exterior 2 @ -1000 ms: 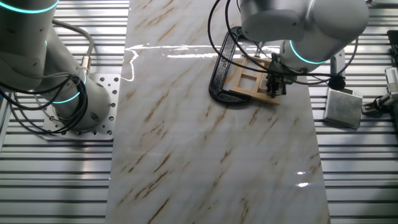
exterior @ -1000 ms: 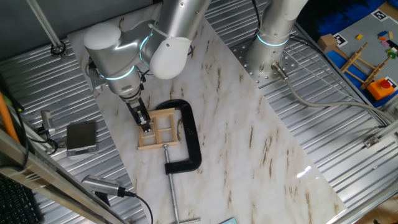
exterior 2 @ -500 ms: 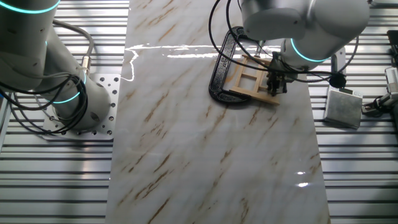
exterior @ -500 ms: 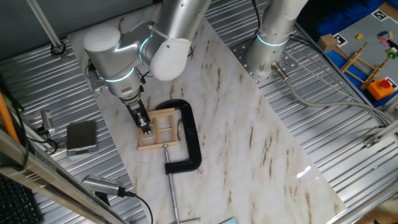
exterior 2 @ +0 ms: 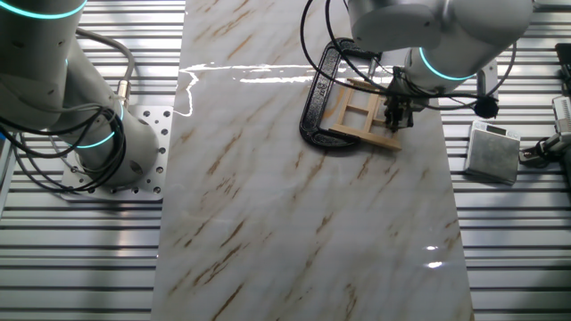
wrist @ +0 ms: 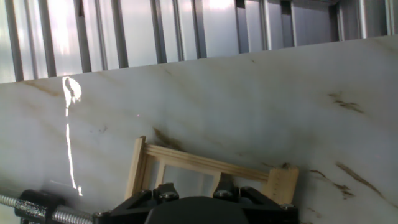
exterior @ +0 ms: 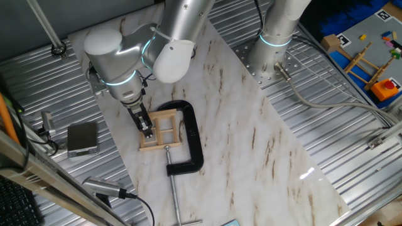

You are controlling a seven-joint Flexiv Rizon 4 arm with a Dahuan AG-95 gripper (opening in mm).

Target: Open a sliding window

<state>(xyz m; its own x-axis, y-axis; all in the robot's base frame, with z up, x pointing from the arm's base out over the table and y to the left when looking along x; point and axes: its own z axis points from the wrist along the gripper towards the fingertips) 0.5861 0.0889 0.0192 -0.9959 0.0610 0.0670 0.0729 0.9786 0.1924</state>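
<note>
The sliding window (exterior: 164,130) is a small light-wood frame with crossbars, lying flat on the marble slab (exterior: 232,125) inside the jaw of a black C-clamp (exterior: 190,135). My gripper (exterior: 146,129) points down at the window's left side, its fingers close together, tips at the wood; I cannot tell if they touch it. In the other fixed view the gripper (exterior 2: 395,120) stands at the right end of the window (exterior 2: 357,114). In the hand view the window (wrist: 205,165) lies just ahead of the hand's black body; the fingertips are hidden.
The clamp's screw rod (exterior: 174,198) runs toward the slab's near edge and shows in the hand view (wrist: 37,208). A grey box (exterior: 82,138) sits on the ribbed metal table left of the slab. A second arm's base (exterior: 271,50) stands at the back.
My gripper has shifted very slightly along the window's side, and the arm's wrist has turned a little. The window and clamp have not visibly moved.
</note>
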